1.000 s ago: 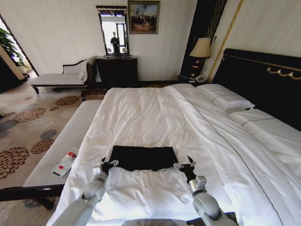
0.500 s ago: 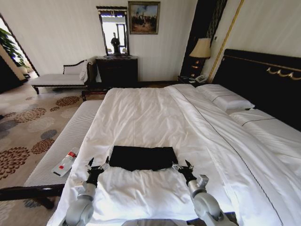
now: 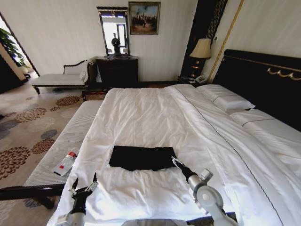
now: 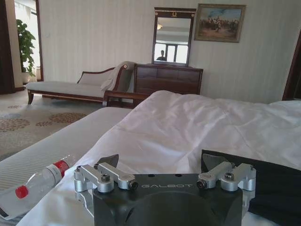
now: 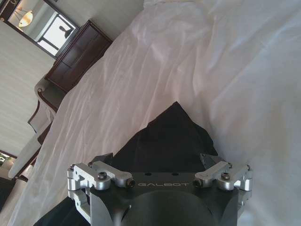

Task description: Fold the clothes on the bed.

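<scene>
Clothes [image 3: 142, 157] are counted as one item: a single black garment, folded into a flat rectangle, is laid on the white duvet [image 3: 141, 117] near the foot of the bed [image 3: 263, 75]. Two pillows are seen at the headboard end, the nearer [image 3: 225, 98] and the farther [image 3: 256, 116]. Two end effectors are in view. The left end effector [image 3: 83, 184] is held low over the left edge of the bed, well apart from the garment, with its fingers spread and nothing between them. The right end effector [image 3: 174, 161] is positioned at the garment's near right corner; in the right wrist view its fingers [image 5: 209, 162] are seen spread above the black cloth, gripping nothing. One plastic bottle [image 3: 66, 161] with a red label is lying on the pale bench [image 3: 61, 146] beside the bed.
</scene>
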Available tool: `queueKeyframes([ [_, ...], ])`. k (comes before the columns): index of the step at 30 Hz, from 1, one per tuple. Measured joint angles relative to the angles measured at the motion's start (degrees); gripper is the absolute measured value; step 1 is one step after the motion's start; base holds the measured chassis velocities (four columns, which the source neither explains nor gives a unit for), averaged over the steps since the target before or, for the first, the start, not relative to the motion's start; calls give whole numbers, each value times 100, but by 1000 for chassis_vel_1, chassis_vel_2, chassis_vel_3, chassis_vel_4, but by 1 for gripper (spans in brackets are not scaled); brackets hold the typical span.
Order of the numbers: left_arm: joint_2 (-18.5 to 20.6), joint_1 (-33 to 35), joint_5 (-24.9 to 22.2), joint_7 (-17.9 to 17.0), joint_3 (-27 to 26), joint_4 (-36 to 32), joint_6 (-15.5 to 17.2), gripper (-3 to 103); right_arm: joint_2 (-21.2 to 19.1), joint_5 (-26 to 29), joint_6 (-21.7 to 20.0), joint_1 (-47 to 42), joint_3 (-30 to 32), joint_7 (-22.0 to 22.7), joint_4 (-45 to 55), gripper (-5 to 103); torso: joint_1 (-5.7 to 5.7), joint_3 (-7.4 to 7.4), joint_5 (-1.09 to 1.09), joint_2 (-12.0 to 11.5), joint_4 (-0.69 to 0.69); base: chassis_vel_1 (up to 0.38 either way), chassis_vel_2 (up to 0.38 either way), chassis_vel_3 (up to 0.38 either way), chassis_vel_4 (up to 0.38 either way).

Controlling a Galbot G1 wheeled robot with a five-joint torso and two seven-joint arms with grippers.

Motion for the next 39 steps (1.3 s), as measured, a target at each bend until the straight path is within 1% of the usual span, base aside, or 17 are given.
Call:
queueKeyframes([
  [6, 23, -11, 4, 2, 16, -4, 0, 100, 257, 2, -1, -184, 25, -69, -104, 100, 0, 0, -2, 0, 1, 0, 0, 0, 0],
  [11, 26, -21, 3, 2, 20, -3, 3, 100, 374, 7, 13, -207, 7, -180, -330, 100, 0, 0, -2, 0, 0, 0, 0, 0, 0],
  [17, 29, -31, -3, 3, 24, 4, 13, 100, 594, 171, 35, 259, 0, -220, -882, 100, 1, 0, -1, 0, 2, 0, 0, 0, 0],
  [21, 30, -36, -7, 4, 26, 8, 19, 100, 760, 354, 39, 618, 171, -221, -1217, 100, 1, 1, 0, -1, 2, 0, 0, 0, 0],
  [26, 31, -38, -9, 3, 27, 9, 22, 100, 856, 438, 39, 690, 324, -222, -1319, 100, 1, 1, 0, -1, 2, 0, 0, 0, 0],
  [29, 32, -40, -10, 3, 29, 10, 24, 100, 956, 657, 33, 780, 439, -212, -1483, 100, 0, 0, -1, 0, 1, 0, 0, 0, 0],
  [32, 34, -41, -11, 4, 30, 12, 25, 100, 1031, 755, -20, 807, 475, -211, -1533, 100, 1, 0, -1, -1, 2, 0, 0, 0, 0],
  [39, 34, -42, -13, 3, 31, 15, 28, 100, 1294, 762, -75, 788, 411, -265, -1529, 100, 0, 0, -1, 0, 1, 0, 0, 0, 0],
])
